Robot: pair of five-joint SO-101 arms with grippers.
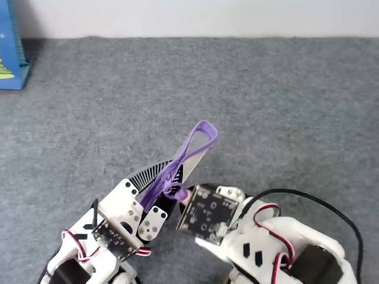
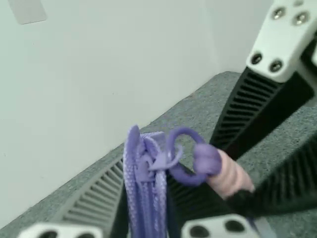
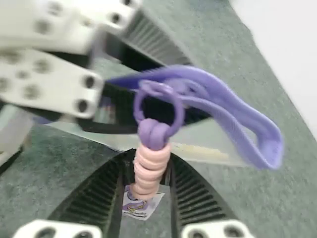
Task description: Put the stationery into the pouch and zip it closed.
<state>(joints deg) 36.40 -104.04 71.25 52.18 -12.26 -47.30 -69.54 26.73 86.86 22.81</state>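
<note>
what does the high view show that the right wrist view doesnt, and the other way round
High view: a blue box at the far left and a looping black cable. Right wrist view: the zip ring on a pink coil, pinched by the right gripper, and a small label. Both: the purple pouch held up by the left gripper.

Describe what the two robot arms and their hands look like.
The left arm and right arm have white plastic shells with black motors and screw holes. The left hand and right hand have black ribbed fingers on white mounts. Thin red, white and black wires loop along the joints; a thicker black cable arcs over the right arm, which carries a black circuit board.
</note>
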